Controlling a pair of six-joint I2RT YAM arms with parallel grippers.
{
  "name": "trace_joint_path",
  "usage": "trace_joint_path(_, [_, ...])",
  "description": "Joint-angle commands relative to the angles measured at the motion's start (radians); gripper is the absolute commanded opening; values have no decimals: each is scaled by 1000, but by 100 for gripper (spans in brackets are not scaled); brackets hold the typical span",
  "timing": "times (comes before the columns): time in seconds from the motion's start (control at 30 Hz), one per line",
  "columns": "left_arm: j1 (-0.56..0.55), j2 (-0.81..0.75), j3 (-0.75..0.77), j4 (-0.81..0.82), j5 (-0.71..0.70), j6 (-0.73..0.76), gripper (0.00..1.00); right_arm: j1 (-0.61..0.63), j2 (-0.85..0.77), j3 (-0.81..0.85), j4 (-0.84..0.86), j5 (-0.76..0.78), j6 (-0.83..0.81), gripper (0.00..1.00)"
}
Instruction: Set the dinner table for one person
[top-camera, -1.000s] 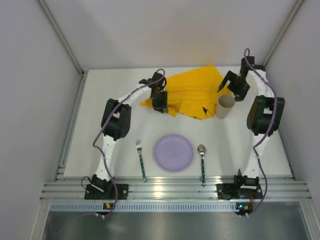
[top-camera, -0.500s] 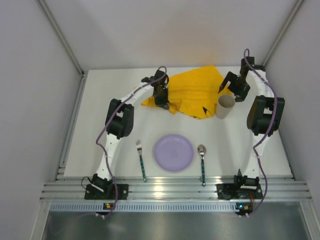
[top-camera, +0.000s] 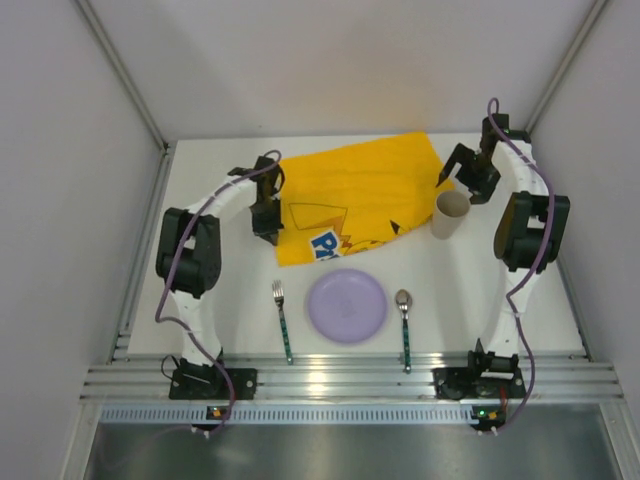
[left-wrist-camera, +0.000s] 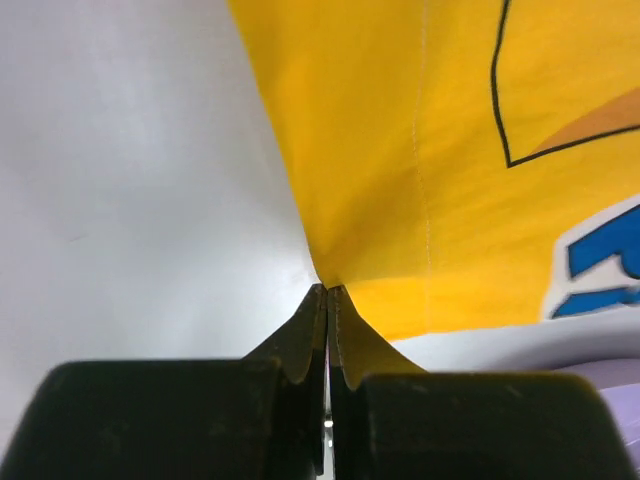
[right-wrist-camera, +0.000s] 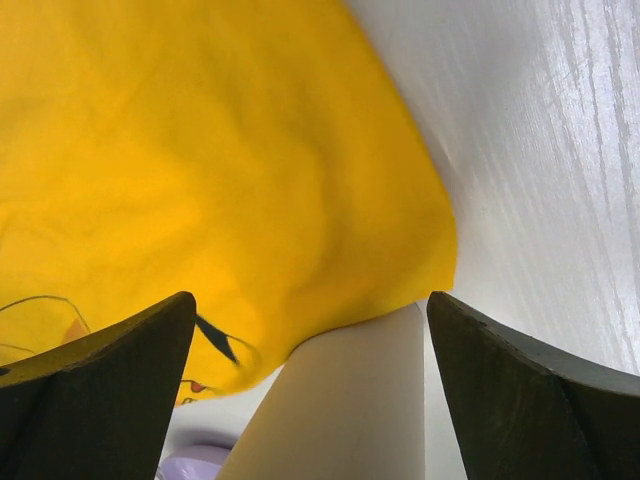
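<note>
Nearest me, the ribbed rail marks the front edge of the white desk, which runs under everything from the arm bases to the back walls. Just behind the rail lie a fork, a purple plate and a spoon, side by side and apart. Past the plate, the yellow placemat lies spread open but slanted, its near edge close to the plate's rim; I cannot tell whether they touch.

My left tool is clamped fully closed on the mat's left edge, with the cloth pinched between the tips. Farther right, a cup stands at the mat's right edge, and my right tool hangs just behind it with its jaws wide apart, holding nothing.

I judge this to be the mat-laying step. Next I should square the mat to the front edge without snagging the plate or tipping the cup, then release.
</note>
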Motion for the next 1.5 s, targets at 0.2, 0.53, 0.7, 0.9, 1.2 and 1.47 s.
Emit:
trace_joint_path(0.2, [187, -139, -58, -112, -170, 77, 0, 20, -30, 39, 11, -14, 6, 100])
trace_joint_path(0.53, [206, -69, 22, -98, -188, -13, 98, 18, -205, -31, -15, 69, -3, 100])
trace_joint_path(0.7, [224, 6, 85, -49, -142, -61, 98, -2, -302, -82, -24, 109, -14, 100])
trace_joint_path(0.9, [260, 117, 189, -27, -101, -80, 97, -31, -355, -137, -36, 156, -19, 100])
trace_joint_path(1.2, [283, 302, 387, -34, -99, -51, 95, -34, -481, -338, 1, 179, -26, 77])
trace_joint_path(1.47, [298, 350, 471, -60, -119, -29, 95, -33, -518, -462, 44, 179, -22, 33])
